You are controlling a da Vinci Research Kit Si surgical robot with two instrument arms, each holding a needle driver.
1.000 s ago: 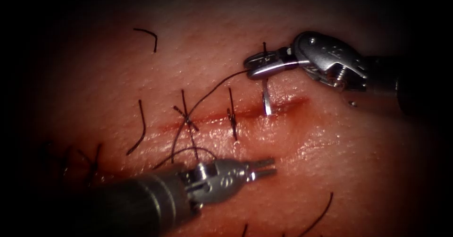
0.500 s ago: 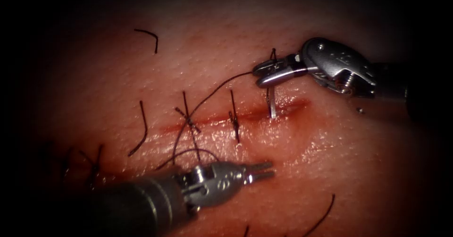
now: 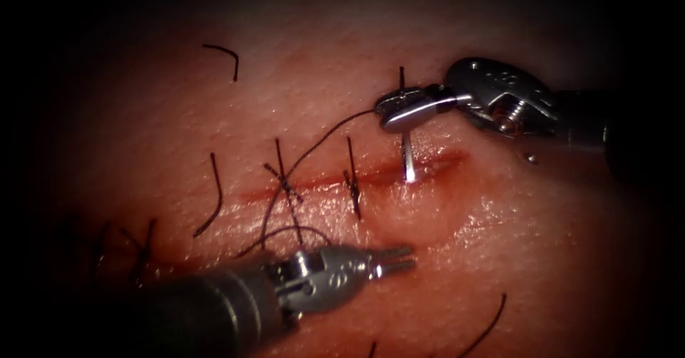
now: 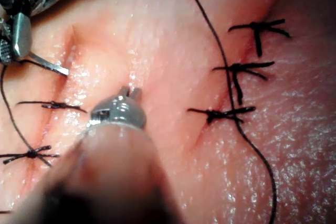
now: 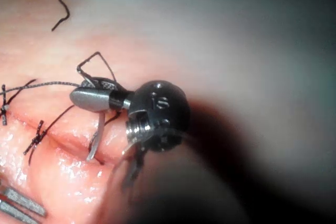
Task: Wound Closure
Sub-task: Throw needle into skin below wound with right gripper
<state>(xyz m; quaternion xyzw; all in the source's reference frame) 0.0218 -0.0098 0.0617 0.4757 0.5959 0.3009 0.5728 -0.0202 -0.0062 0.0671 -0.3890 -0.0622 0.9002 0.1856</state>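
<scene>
Needle [image 3: 407,158] | R end effector [image 3: 399,108] clamped on it, tip deeper in cut | L [image 3: 399,258] slightly open, empty

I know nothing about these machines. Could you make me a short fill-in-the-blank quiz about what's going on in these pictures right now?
1. The right arm's silver tool grips the curved steel needle near its ____ end.
2. The needle's tip rests at the red ____ in the pink tissue.
3. The left arm's grey tool holds ____.
4. Dark thread trails from the needle toward the ____.

Missing words: thread; cut; nothing; left
</scene>
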